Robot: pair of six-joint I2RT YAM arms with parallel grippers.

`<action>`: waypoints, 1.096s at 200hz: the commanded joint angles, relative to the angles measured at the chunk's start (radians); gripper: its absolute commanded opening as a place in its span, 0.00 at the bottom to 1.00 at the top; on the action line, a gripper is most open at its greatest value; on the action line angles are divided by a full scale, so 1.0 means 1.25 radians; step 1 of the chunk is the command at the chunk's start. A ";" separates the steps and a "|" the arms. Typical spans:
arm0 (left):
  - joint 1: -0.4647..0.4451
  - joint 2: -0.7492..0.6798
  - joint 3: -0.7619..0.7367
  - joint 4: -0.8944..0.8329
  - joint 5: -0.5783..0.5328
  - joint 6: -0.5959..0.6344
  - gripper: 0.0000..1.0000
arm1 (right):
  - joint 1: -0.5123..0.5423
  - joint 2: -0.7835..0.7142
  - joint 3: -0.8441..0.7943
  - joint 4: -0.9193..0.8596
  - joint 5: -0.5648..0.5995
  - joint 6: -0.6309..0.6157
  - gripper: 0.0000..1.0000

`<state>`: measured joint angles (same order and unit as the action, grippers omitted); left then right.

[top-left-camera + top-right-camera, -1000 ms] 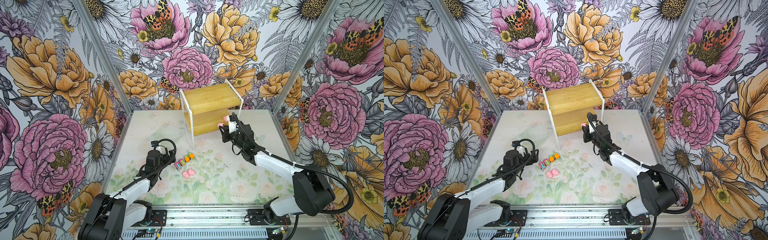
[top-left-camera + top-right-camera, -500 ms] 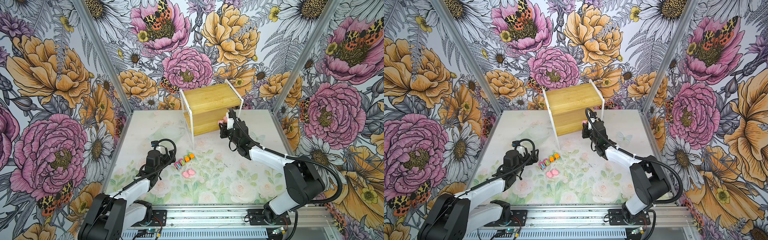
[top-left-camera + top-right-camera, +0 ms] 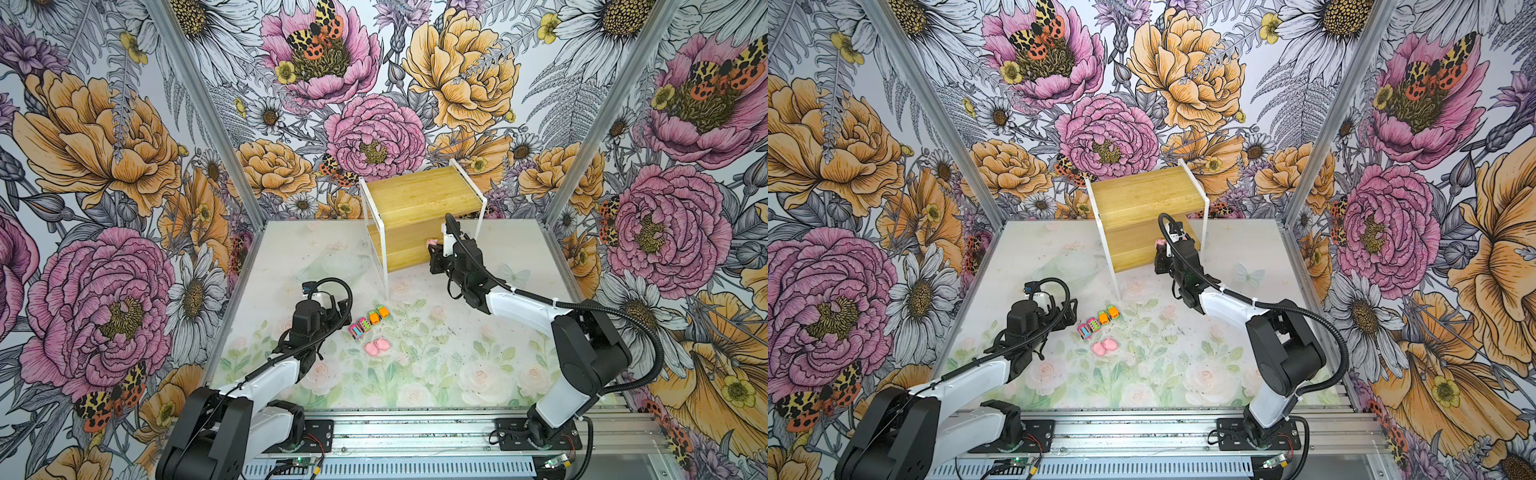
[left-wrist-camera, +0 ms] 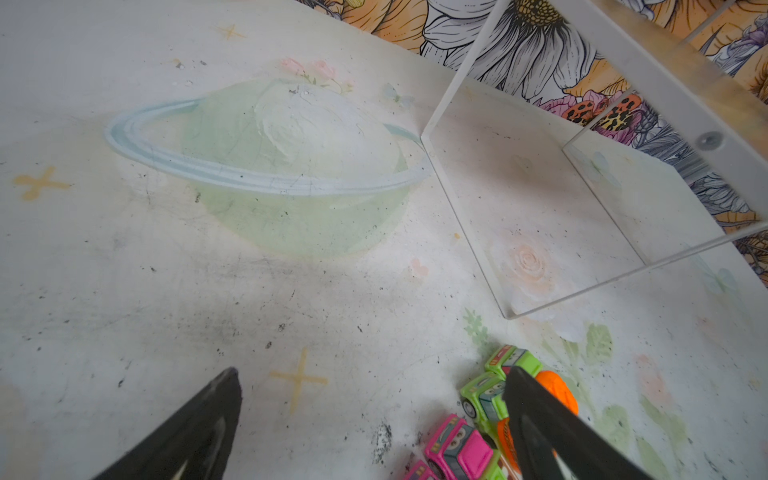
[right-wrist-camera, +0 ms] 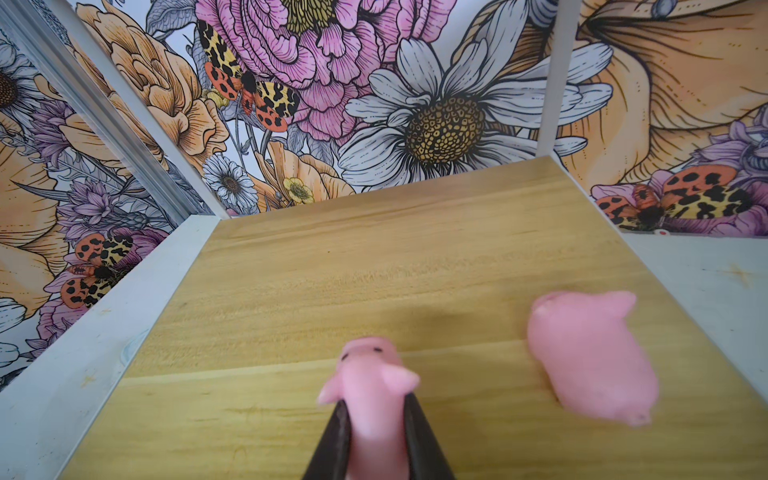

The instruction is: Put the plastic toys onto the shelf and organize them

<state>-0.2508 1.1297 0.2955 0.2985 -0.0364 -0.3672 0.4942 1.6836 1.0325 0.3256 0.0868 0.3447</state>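
Observation:
The bamboo shelf [image 3: 415, 199] [image 3: 1138, 195] stands at the back of the table. My right gripper [image 3: 434, 248] [image 5: 376, 409] is over the middle of its lower board [image 5: 332, 270], shut on a pink pig [image 5: 370, 374] [image 3: 431, 241] just above the wood. A second pig [image 5: 590, 357] lies on its side on that board, close beside. My left gripper [image 3: 337, 309] [image 4: 372, 374] is open low over the table, one finger [image 4: 540, 415] next to the row of cars. Two orange-and-green cars [image 3: 378, 314] [image 4: 486, 395] and two pink cars [image 3: 359, 328] [image 4: 457, 444] stand there, with two pigs [image 3: 377, 345] in front.
The shelf's white metal frame leg [image 3: 384, 270] [image 4: 465, 216] stands just behind the cars. Flowered walls close in the table on three sides. A metal rail [image 3: 415, 428] carrying both arm bases runs along the front edge.
My right gripper has carried the pig a little left and further in over the shelf's lower board. The left arm and the toys on the table have not moved.

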 commanded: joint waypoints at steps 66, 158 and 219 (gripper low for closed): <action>0.009 -0.010 0.014 0.001 0.005 0.001 0.99 | 0.005 0.042 0.057 -0.025 0.036 -0.003 0.26; 0.008 -0.012 0.012 0.001 0.003 0.000 0.99 | 0.007 0.044 0.051 -0.029 0.037 -0.012 0.39; 0.008 -0.011 0.013 0.002 0.004 0.000 0.99 | 0.006 -0.008 0.015 -0.034 0.015 -0.032 0.53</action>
<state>-0.2508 1.1297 0.2955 0.2985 -0.0364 -0.3676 0.4942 1.7248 1.0744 0.2916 0.1162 0.3214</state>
